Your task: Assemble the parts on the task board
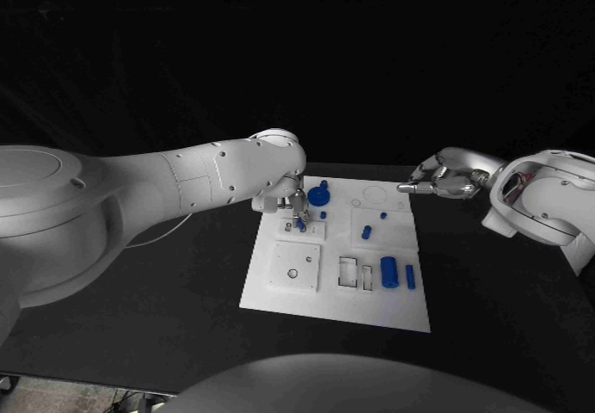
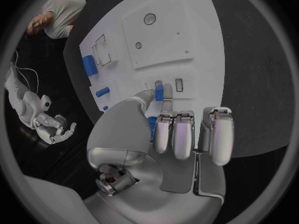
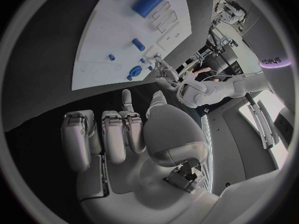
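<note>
Assembly approx. mid-way; left hand (image 1: 292, 205) pinches small blue part (image 2: 159, 92) over task board (image 1: 288, 292) far-left slot; right hand (image 1: 443, 182) empty, fingers loosely curled, off far-right corner; cylinders (image 1: 389, 272) still loose.

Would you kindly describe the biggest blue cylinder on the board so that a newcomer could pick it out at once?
Start at the white task board in the middle of the black table, and go to its near right corner, away from both hands. There the large blue cylinder lies on its side, between an outlined slot and a slim blue pin. It is far thicker than that pin and any other blue part.
</note>
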You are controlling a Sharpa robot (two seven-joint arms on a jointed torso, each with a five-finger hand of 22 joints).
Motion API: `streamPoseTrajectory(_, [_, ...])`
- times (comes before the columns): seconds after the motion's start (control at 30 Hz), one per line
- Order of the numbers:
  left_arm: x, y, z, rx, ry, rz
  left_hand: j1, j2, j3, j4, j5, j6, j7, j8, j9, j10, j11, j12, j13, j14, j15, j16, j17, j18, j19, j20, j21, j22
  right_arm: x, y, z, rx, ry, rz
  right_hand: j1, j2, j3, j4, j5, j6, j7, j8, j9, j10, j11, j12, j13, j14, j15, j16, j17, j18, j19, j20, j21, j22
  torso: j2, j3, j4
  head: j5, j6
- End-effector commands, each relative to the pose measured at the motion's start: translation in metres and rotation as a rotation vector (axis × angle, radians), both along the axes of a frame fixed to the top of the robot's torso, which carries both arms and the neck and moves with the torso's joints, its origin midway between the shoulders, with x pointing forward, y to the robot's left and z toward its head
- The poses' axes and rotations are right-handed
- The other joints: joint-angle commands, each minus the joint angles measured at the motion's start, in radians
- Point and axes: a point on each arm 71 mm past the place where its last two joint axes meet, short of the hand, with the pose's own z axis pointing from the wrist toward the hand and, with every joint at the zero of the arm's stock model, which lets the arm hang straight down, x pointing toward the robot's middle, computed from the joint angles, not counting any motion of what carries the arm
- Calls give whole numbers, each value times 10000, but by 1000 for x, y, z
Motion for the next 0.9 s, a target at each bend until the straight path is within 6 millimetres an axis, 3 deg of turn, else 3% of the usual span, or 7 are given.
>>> streamPoseTrajectory(0.03, [-2,0,-2,147,8,19,-84,-21,67,19,53,12,25,-30,10,1025,28,30,2634,1088,-8,25,2635,-113,951,-35,-69,2500,0,0,-2,-115,139,28,85,-40,-37,0,42,0,-25,-55,-11,1076,8,37,2626,1042,34,35,2631,24,539,53,-51,2416,-6,-1,-1,22,0])
streamPoseTrajectory(0.37, [-3,2,-2,-25,-140,78,-74,-67,178,-57,64,64,7,-31,50,1025,18,30,2634,1088,-12,25,2635,-109,941,-34,-81,2485,-1,-2,-2,-149,180,-26,104,-41,-44,3,44,-16,-22,-72,-16,1076,7,37,2626,1042,33,35,2631,28,526,51,-63,2411,-5,-6,0,-32,0])
streamPoseTrajectory(0.9, [-7,0,0,-266,-57,0,-122,-121,355,-130,84,270,-51,40,153,1025,-29,30,2634,1088,-48,25,2635,-112,951,-58,-74,2497,0,-3,-3,-202,248,-67,115,-36,-48,9,44,-32,-20,-88,-21,1076,7,37,2626,1042,31,35,2631,32,514,50,-75,2405,-9,2,1,-6,0])
